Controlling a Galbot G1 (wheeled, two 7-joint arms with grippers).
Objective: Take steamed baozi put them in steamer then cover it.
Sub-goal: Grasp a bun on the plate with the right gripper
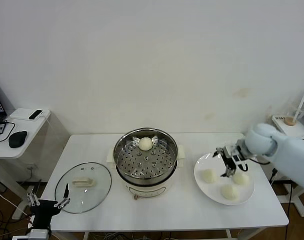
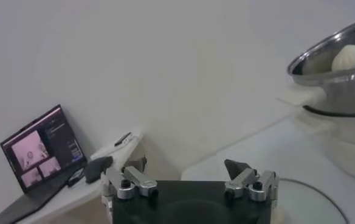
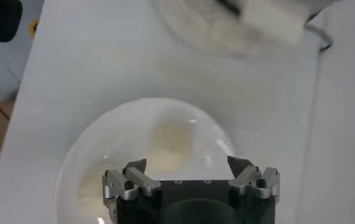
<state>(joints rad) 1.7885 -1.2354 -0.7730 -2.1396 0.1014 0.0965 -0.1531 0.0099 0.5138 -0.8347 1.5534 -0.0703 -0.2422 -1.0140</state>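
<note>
A plain white wall backs a white rectangular table, its top smooth and matte. At nine o'clock from the table stands a lower white side desk carrying one black mouse and the edge of a laptop, whose lit screen shows in the left wrist view.

At the table's centre sits the one steamer, a round shiny steel pot on a cream-white base with side handles; its perforated tray is dotted with holes. One steamed baozi lies inside at the tray's twelve o'clock edge, smooth and cream-white.

At three o'clock from the steamer lies a single flat round white plate with three more baozi, well apart from each other. That makes four buns in all.

At nine o'clock from the steamer the one cover rests flat on the table, clear glass with a metal rim and a cream rectangular handle.

The right gripper hovers over the plate among the buns, fingers spread and grasping nothing. The left gripper hangs parked at the table's seven o'clock corner, just beside the cover, fingers released.
</note>
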